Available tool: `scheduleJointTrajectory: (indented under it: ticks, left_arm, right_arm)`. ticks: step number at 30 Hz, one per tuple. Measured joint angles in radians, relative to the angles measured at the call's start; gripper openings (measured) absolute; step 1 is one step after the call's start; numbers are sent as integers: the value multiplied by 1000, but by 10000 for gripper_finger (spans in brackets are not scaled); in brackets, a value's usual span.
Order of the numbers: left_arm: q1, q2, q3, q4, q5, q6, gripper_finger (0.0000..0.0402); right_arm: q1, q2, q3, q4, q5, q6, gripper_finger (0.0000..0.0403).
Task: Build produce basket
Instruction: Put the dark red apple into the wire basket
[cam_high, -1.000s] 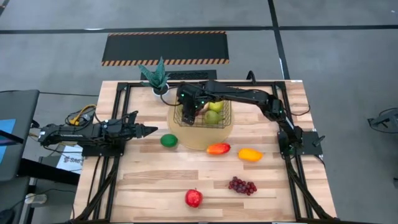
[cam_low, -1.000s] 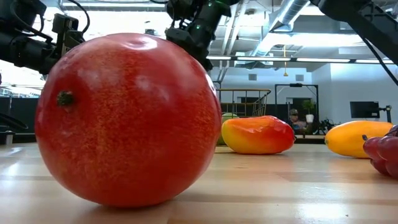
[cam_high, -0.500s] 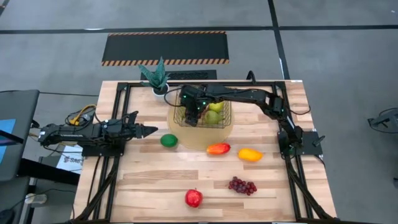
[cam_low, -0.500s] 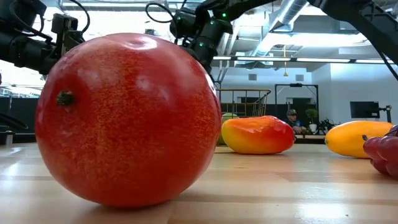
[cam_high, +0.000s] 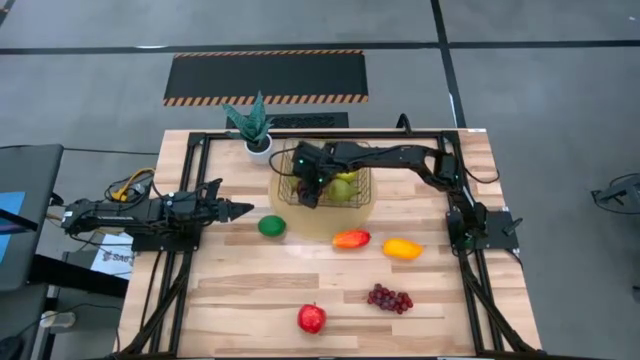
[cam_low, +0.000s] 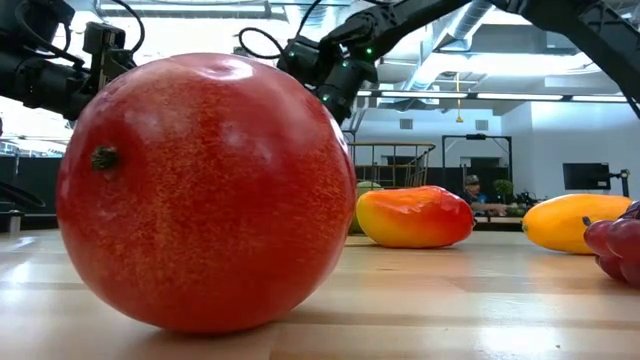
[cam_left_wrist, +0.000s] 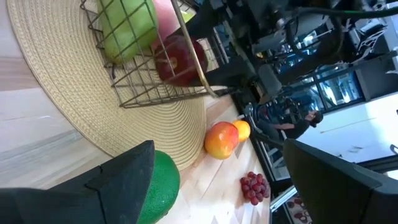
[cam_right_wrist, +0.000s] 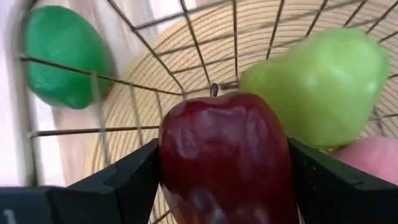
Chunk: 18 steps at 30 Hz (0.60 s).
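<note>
Wooden tabletop (cam_high: 250, 290) carrying basket (cam_high: 355, 190) near far edge on round woven mat (cam_high: 335, 225). Right gripper (cam_high: 312, 188) inside basket, clamped on dark red fruit (cam_right_wrist: 224, 158) beside green pear (cam_right_wrist: 320, 84). Left gripper (cam_high: 235, 210) waiting near left edge, fingers apart.

Floor: I see grey concrete (cam_high: 90, 90) around the rig, crossed by dark seam lines.
Mat: a black mat (cam_high: 266, 76) with orange-and-black hazard edging lies at the upper middle of the high view, just beyond the tabletop.
Tabletop: light wooden planks (cam_high: 250, 295) carrying a black frame.
Left edge: a dark stand with a blue screen (cam_high: 10, 215).
Ceiling: from the low view I see exposed ducts and pipes (cam_low: 470, 25) with strip lights.
Back of room: a person in a cap (cam_low: 472, 190) sits by a dark monitor (cam_low: 585, 176).
</note>
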Motion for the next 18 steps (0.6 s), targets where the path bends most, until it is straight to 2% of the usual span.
scheduleJointTrajectory:
  ticks: [12,18]
  left_arm:
    - [0,0,0,1,-10,-11,341]
    - [0,0,0,1,-10,-12,341]
  right_arm:
    - [-12,2,-9,6,2,-30,318]
    - [-11,2,-9,-30,3,-66,334]
